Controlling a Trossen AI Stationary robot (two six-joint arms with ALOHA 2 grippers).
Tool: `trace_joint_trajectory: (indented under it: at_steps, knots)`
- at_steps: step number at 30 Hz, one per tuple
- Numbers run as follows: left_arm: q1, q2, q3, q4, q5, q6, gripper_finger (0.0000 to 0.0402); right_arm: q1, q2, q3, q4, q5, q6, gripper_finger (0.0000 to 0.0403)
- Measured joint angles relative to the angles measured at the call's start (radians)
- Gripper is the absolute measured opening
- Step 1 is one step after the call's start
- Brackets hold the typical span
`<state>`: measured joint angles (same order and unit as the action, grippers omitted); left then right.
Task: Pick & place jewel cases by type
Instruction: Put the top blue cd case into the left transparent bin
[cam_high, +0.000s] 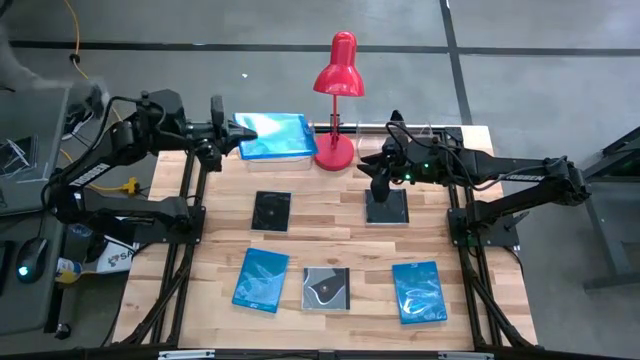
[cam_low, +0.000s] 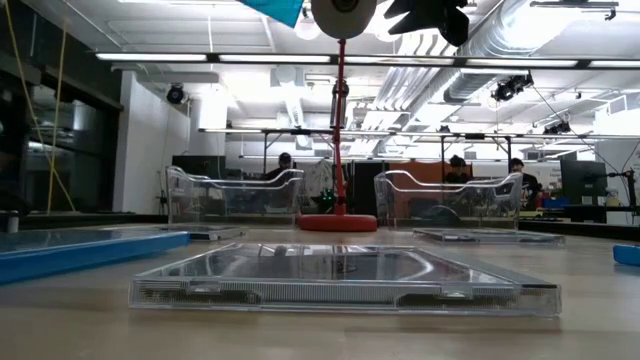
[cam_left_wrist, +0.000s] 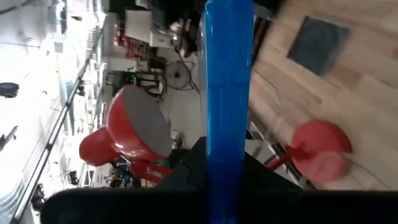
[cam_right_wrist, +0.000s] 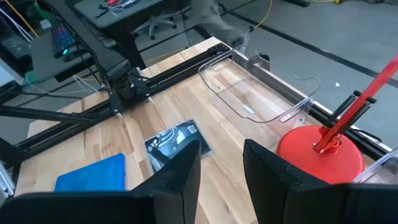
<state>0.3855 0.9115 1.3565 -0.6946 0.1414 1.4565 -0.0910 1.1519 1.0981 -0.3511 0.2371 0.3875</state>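
Blue plastic is pinched edge-on in the left gripper: a blue jewel case is held in the air above the clear tray at the table's far left, its long side running across the table toward the red lamp. A long lowering is judged to be what the placement calls for. The right gripper, fingers spread and empty, hovers over a dark case at mid-table on the right, nearer to it than the left arm.

Six cases are counted: three blue, one held and two in the near row, and three dark. One more clear tray is seen by the lamp.
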Motion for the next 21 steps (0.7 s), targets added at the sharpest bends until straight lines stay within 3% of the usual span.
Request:
trace_joint_trajectory:
  at_steps: [6, 17, 21]
  knots:
    - [0.000, 0.007, 0.000, -0.104, -0.096, 0.158, 0.0017, 0.000, 0.000, 0.000, -0.005, 0.000, -0.004, 0.0103]
    - [0.001, 0.051, -0.089, -0.117, -0.103, 0.183, 0.0017, 0.000, 0.000, 0.000, -0.007, 0.050, -0.015, 0.0103]
    - [0.001, 0.097, -0.143, -0.115, -0.156, 0.258, 0.0017, 0.000, 0.000, 0.000, -0.004, 0.050, -0.029, 0.0103]
